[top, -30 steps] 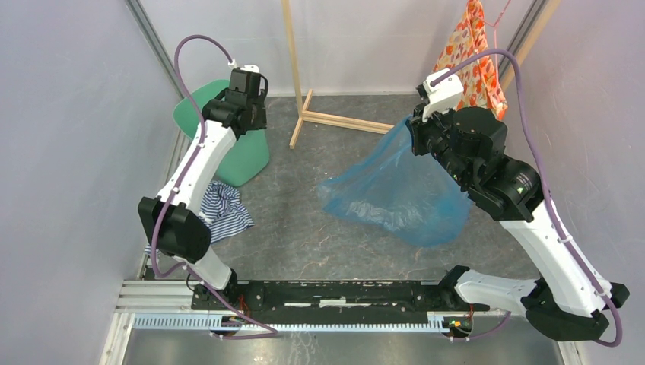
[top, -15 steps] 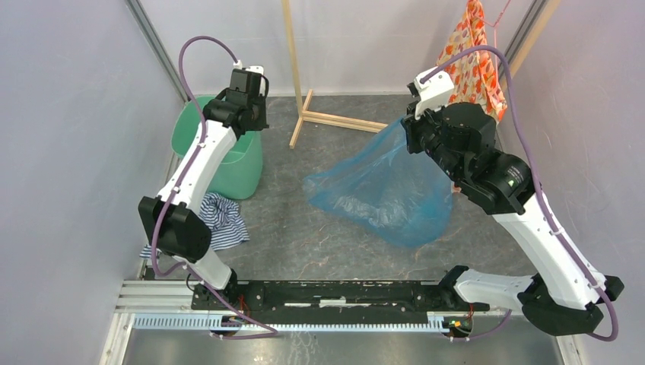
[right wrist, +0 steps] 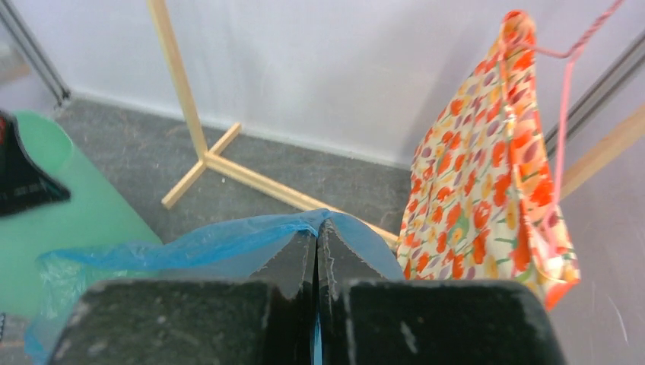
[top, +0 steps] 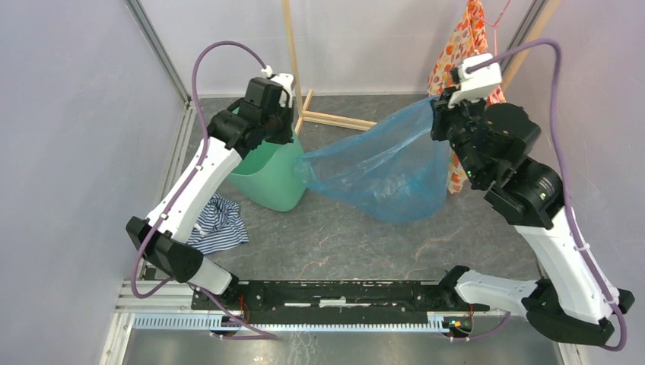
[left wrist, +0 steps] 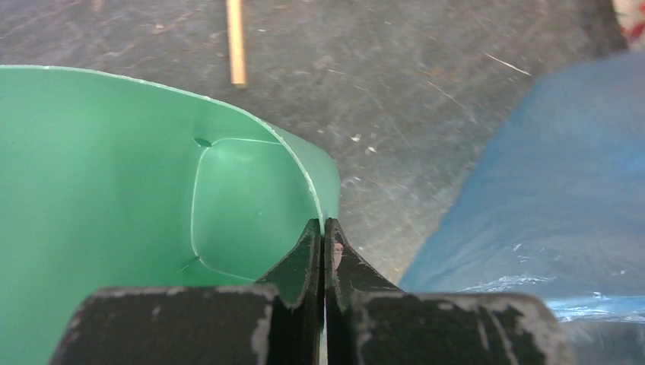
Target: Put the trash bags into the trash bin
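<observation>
The mint-green trash bin (top: pixel 270 179) stands left of centre, leaning. My left gripper (top: pixel 279 131) is shut on the bin's right rim; in the left wrist view its fingertips (left wrist: pixel 323 226) pinch the thin green wall (left wrist: pixel 152 190). The light-blue trash bag (top: pixel 380 171) hangs stretched from my raised right gripper (top: pixel 440 112), and its lower left end touches the bin's side. In the right wrist view that gripper (right wrist: pixel 317 226) is shut on the bag's top edge (right wrist: pixel 190 247). The bag is outside the bin.
A blue-and-white striped cloth (top: pixel 217 224) lies on the floor left of the bin. A wooden stand (top: pixel 335 119) stands at the back, and orange floral fabric (top: pixel 471 26) hangs at the back right, close to my right wrist. Walls close in on both sides.
My left gripper shut on the bin's rim and moved the bin right, toward the bag. My right gripper carried the bag's top higher and farther back, stretching the bag.
</observation>
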Action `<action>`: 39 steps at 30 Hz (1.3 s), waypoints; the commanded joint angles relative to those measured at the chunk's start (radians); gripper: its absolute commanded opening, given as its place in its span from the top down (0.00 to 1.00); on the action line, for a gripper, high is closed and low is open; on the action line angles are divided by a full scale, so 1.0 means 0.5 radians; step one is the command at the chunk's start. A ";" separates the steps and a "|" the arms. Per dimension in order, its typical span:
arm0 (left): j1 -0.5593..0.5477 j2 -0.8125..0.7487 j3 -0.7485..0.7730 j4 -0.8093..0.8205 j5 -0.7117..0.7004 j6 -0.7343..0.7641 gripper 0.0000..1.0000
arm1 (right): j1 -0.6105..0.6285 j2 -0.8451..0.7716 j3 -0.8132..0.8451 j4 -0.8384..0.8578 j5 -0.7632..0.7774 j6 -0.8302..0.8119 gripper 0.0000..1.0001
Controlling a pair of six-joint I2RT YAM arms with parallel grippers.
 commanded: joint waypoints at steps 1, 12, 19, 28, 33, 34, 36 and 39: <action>-0.224 -0.092 0.110 0.032 -0.012 -0.159 0.98 | -0.002 -0.169 0.043 0.328 0.148 -0.056 1.00; -0.606 0.051 0.161 0.101 -0.063 -0.537 0.98 | -0.002 -0.531 -0.246 0.977 -0.052 -0.070 1.00; -0.664 0.100 0.066 0.300 0.004 -0.748 0.83 | -0.002 -0.521 -0.178 1.033 -0.091 -0.066 1.00; -0.672 0.162 0.072 0.418 0.075 -0.819 0.58 | 0.000 -0.469 -0.095 1.020 -0.119 -0.090 1.00; -0.671 0.083 0.084 0.444 0.007 -0.824 0.51 | 0.000 -0.414 -0.016 1.022 -0.121 -0.137 1.00; -0.671 0.050 0.087 0.446 -0.016 -0.823 0.50 | 0.000 -0.401 0.003 1.027 -0.125 -0.148 1.00; -0.671 -0.029 0.089 0.453 -0.063 -0.816 0.47 | -0.002 -0.372 0.043 1.038 -0.133 -0.167 1.00; -0.671 -0.171 0.076 0.458 -0.121 -0.790 0.45 | 0.000 -0.332 0.102 1.064 -0.153 -0.194 1.00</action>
